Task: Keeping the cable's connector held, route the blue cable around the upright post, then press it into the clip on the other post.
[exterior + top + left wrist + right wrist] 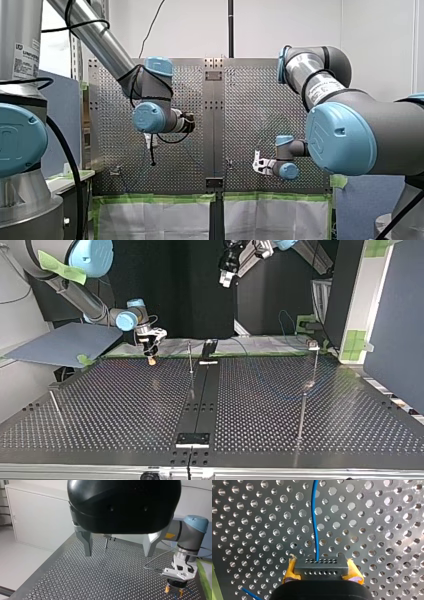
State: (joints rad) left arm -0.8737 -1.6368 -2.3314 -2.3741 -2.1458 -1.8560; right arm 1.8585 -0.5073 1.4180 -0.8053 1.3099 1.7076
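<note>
R gripper (151, 359) clamps connector (321, 566); L gripper (117, 555) open, idle. Routing looks not begun. Next: lead blue cable (314, 517) round post (190, 357).

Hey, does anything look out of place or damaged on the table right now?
Nothing stands out: my right end effector holds the connector squarely, and the blue cable leaves it without kinks.
</note>
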